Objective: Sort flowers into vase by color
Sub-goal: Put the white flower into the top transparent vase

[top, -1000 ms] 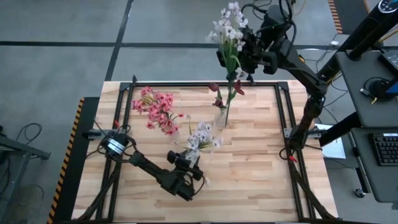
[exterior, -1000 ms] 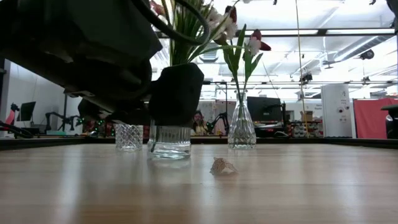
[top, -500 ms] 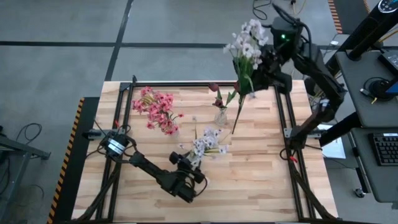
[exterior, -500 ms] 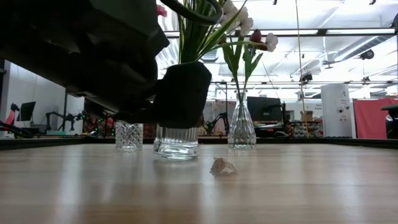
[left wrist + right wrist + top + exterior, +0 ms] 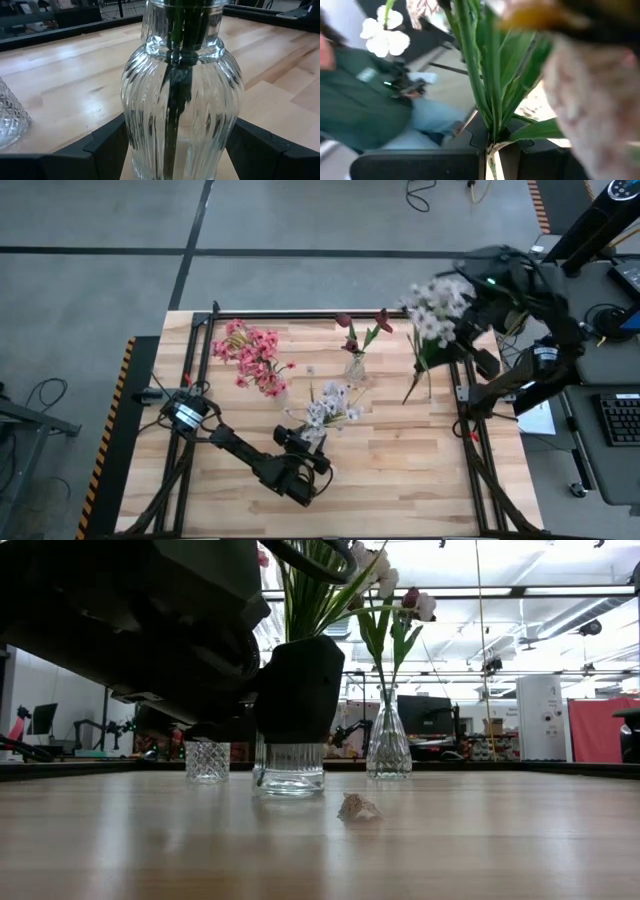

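Observation:
A ribbed glass vase (image 5: 177, 100) with white-lilac flowers (image 5: 328, 405) stands near the table's middle, between the fingers of my left gripper (image 5: 312, 442). My right gripper (image 5: 492, 162), over the table's right edge, is shut on a bunch of white flowers (image 5: 435, 305) held in the air. Dark red tulips (image 5: 358, 335) stand in a narrow-necked vase (image 5: 388, 745). Pink flowers (image 5: 252, 355) stand in a small cut-glass vase (image 5: 207, 758) at the far left. My left gripper has the ribbed vase's belly (image 5: 137, 125) between its two fingers (image 5: 107, 145), one on each side, coming in nearly level from the table's near left. The vase stands upright with its base on the table. My right gripper pinches the white bunch by its green stalks (image 5: 492, 145), just below where the leaves fan out. The bunch is lifted clear; its blossoms lie toward the far side and its stalk end (image 5: 409, 394) slants toward the near side.
A small pale scrap (image 5: 358, 807) lies on the wood near the ribbed vase. A black frame (image 5: 455, 380) runs around the table top. A person in a green top (image 5: 365, 100) is beyond the table in the right wrist view.
My right gripper has swung from over the table's far edge toward its right edge, turning as it went. The white bunch has gone with it, its stalk end moving away from the tulip vase. The ribbed vase in my left gripper has shifted slightly.

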